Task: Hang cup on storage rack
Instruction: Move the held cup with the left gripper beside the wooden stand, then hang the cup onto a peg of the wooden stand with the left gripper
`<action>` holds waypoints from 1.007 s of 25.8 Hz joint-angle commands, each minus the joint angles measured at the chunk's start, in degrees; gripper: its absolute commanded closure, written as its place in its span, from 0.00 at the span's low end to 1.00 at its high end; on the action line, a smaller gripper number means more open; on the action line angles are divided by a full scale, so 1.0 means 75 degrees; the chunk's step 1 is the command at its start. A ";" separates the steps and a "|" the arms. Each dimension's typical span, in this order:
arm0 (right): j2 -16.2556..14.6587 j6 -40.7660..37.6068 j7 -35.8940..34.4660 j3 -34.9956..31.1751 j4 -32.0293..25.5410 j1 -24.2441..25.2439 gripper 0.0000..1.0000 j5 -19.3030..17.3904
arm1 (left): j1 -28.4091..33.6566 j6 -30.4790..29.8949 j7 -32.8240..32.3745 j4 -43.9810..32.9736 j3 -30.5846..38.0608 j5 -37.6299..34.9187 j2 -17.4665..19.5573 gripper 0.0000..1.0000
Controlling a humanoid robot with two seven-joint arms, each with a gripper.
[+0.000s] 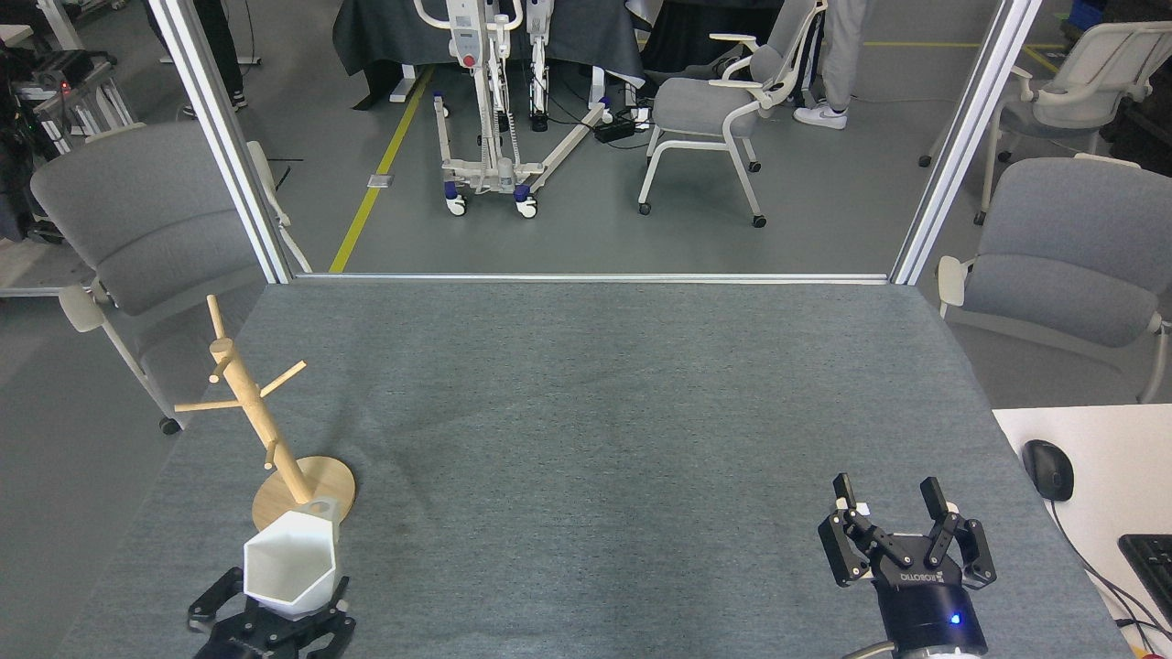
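Grey felt covers the desk [586, 439] from edge to edge, and beyond its far rim there's a grey workshop floor with a yellow line [380, 165], a wheeled white lift frame [485, 110] and grey office chairs [705, 110] scattered about; a second white desk [1090, 458] at the right carries a black mouse [1047, 469] and a keyboard corner [1152, 554]. Down at the left, the storage rack [265, 439] stands upright on its round base, pegs bare. Just in front of that base sits the cup [291, 569], mouth up and empty, its handle toward the rack, pinched by the left tool [270, 618] at the bottom edge. Over on the right, well apart, the right tool [897, 526] has its fingers spread with nothing between them
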 commanded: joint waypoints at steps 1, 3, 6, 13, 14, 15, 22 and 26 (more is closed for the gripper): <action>-0.0053 -0.0013 0.0082 0.0052 0.0025 -0.0077 0.01 0.0015 | 0.0054 0.0006 -0.0009 0.0135 0.1076 -0.0011 0.0038 1.00; -0.0088 -0.0001 0.0293 0.0075 0.0095 -0.0288 0.01 0.0003 | -0.0052 0.0111 -0.0044 0.0217 0.1416 -0.0069 0.0050 1.00; -0.0006 0.0362 0.0551 0.0146 0.0107 -0.0359 0.01 0.0038 | -0.0462 0.0486 -0.0185 0.0334 0.1721 -0.0116 0.0097 1.00; 0.0100 0.0632 0.0598 0.0404 0.0083 -0.0382 0.01 0.0062 | -0.1762 0.1319 -0.0607 0.1049 0.1838 -0.0925 0.0600 1.00; 0.0088 0.0620 0.0598 0.0415 0.0083 -0.0394 0.01 0.0062 | -0.1938 0.1342 -0.0607 0.1155 0.1838 -0.1077 0.0636 1.00; 0.0088 0.0608 0.0598 0.0427 0.0083 -0.0394 0.01 0.0062 | -0.2090 0.1342 -0.0618 0.1225 0.1838 -0.1230 0.0659 1.00; 0.0065 0.0573 0.0598 0.0439 0.0095 -0.0687 0.01 0.0050 | -0.2677 0.1436 -0.0876 0.1260 0.1838 -0.2132 0.0565 1.00; 0.0006 0.0573 0.0598 0.0439 0.0095 -0.0640 0.01 0.0050 | -0.2700 0.1436 -0.0888 0.1249 0.1803 -0.2495 0.0495 1.00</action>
